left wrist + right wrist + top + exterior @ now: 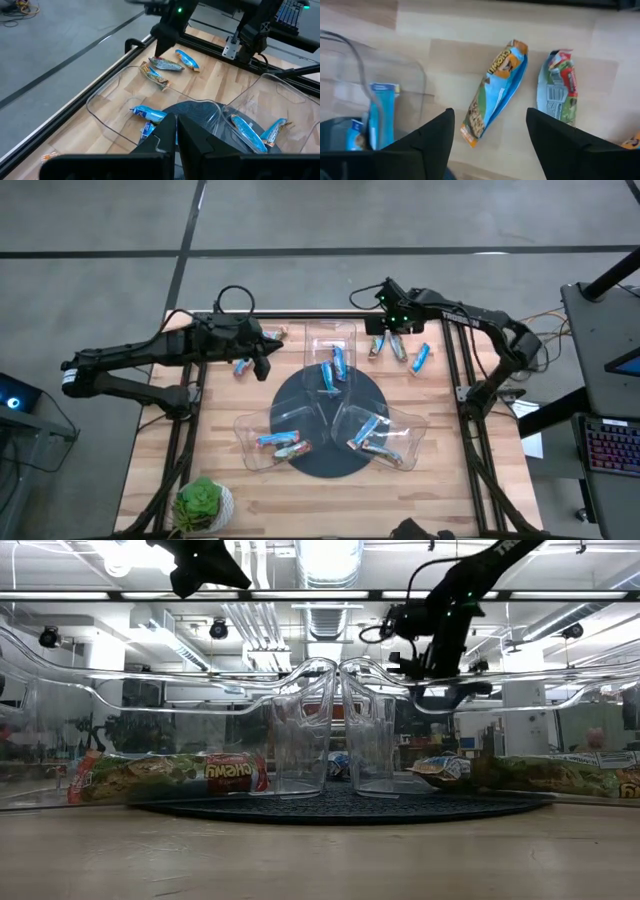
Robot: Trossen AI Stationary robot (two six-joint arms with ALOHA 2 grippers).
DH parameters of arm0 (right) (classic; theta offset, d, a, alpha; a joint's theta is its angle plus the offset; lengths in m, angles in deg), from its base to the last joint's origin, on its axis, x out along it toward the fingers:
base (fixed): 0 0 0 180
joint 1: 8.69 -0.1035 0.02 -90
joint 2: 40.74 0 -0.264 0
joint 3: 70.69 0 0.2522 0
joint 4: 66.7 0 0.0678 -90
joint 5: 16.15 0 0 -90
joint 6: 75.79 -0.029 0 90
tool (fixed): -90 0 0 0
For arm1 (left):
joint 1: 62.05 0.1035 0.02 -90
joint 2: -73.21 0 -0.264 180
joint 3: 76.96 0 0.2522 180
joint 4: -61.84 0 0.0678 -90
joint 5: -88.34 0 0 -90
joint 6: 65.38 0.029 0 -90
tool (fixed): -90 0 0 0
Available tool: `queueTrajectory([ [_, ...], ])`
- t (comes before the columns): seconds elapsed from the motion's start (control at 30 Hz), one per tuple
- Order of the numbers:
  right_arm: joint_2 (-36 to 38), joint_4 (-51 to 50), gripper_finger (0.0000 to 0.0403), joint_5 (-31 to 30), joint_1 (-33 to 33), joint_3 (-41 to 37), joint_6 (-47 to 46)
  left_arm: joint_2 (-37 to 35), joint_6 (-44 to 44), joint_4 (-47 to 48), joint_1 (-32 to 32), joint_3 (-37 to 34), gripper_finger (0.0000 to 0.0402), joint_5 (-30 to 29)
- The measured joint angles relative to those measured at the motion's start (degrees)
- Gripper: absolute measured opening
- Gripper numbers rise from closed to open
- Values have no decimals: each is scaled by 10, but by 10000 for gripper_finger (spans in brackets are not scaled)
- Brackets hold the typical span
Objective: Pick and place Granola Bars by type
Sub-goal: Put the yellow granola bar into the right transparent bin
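My right gripper [490, 135] hangs with its two dark fingers [427, 142] spread wide and empty just above an orange-and-blue granola bar [495, 90] that lies flat on the wooden table [445, 30], with a second bar in a green, white and red wrapper [557, 92] just beside it. From overhead, this gripper [392, 320] is at the far right of the table [450, 480], over a loose group of three bars [400, 348] that sit apart from the trays. My left gripper [176, 131] has its fingers pressed together and holds nothing; overhead it [264, 360] is near the far left of the table, beside a single blue bar [242, 366], with another bar [275, 334] near the table's far edge. Three clear plastic trays sit around a dark round mat [325, 455] at the table's middle: the far tray [345, 335] holds blue bars [333, 366], the near-left tray [245, 430] holds two bars [283, 443], and the near-right tray [412, 435] holds two more [372, 435]. From table level, bars with green and red wrappers [170, 776] show through the clear tray walls [300, 740] on both sides. A small potted plant [203, 502] stands at the near left corner of the table.
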Motion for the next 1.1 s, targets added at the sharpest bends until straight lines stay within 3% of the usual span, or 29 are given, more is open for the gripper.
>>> queueTrajectory([
  [1.1,-129,45,226,23,14,0,-60,0,-17,0,0,0,0,0],
])
